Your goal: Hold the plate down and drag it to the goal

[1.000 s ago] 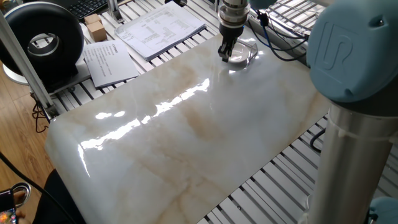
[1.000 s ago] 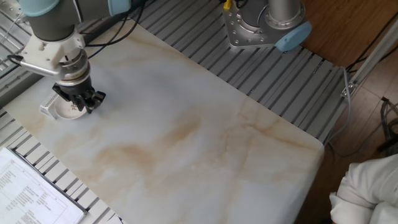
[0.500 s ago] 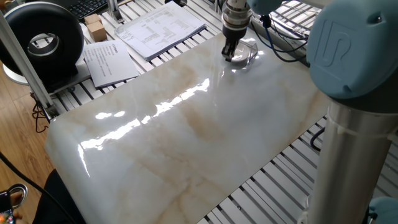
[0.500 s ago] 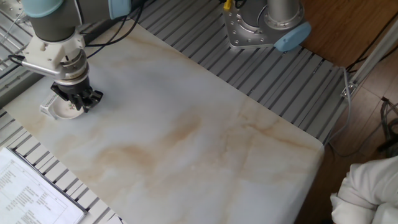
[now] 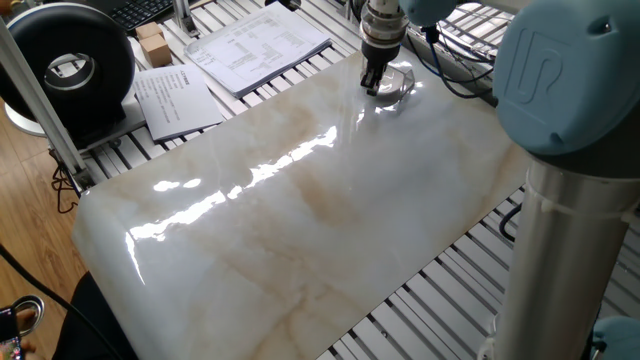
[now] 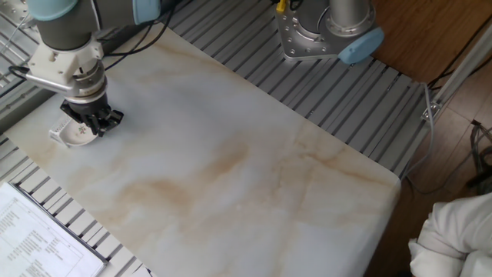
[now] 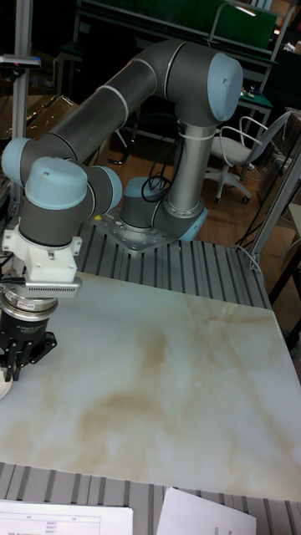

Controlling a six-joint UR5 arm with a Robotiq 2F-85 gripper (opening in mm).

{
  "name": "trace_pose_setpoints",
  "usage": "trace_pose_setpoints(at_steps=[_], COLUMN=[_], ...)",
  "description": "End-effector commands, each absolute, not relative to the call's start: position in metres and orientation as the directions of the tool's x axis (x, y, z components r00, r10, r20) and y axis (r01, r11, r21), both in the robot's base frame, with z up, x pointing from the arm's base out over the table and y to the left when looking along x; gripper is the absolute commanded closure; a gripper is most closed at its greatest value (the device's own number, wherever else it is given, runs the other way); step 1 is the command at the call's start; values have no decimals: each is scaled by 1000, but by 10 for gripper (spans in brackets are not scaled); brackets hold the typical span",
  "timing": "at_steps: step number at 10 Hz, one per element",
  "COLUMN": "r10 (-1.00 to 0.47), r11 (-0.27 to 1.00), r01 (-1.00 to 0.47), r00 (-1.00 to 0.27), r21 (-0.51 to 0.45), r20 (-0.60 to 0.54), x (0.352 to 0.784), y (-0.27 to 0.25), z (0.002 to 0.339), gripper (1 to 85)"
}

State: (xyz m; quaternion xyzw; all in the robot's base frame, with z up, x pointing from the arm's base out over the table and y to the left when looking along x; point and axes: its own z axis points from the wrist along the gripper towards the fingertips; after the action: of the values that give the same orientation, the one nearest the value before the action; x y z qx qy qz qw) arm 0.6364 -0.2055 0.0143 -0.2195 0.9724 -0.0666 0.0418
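At the far left of the other fixed view, the plate [image 6: 74,133] is seen tilted up on the marble-patterned table [image 6: 231,169], close to the table's corner, with the goal [image 6: 56,132] touching its left rim as a small clear frame. The gripper [image 6: 94,125] holds the plate's right part, its dark fingers [image 6: 104,120] pointed straight down; the jaws are drawn together on the plate's rim. In the tall fixed view only a sliver of the plate [image 7: 3,386] is shown at the left edge, just beside the gripper [image 7: 21,355]. In one fixed view the gripper [image 5: 373,88] is found at the far edge of the table [image 5: 300,220], on the plate [image 5: 395,84], whose glossy surface is blurred by glare. Printed sheets [image 5: 258,45] are laid on the slatted bench beyond the table, and a black round device [image 5: 70,65] is placed further left.
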Motion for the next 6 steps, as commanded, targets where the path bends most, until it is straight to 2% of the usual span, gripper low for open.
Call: trace_pose_setpoints(at_steps=[1,2,3,6], r10=[-430,-435,-439,-445], r11=[897,894,893,891], r01=[-418,-424,-428,-437], r00=[-901,-899,-897,-895], r21=[-147,-144,-141,-123], r20=[-58,-57,-60,-46], x=[636,635,635,629], y=[-210,-209,-208,-199], z=[16,16,17,36], gripper=[660,537,497,487])
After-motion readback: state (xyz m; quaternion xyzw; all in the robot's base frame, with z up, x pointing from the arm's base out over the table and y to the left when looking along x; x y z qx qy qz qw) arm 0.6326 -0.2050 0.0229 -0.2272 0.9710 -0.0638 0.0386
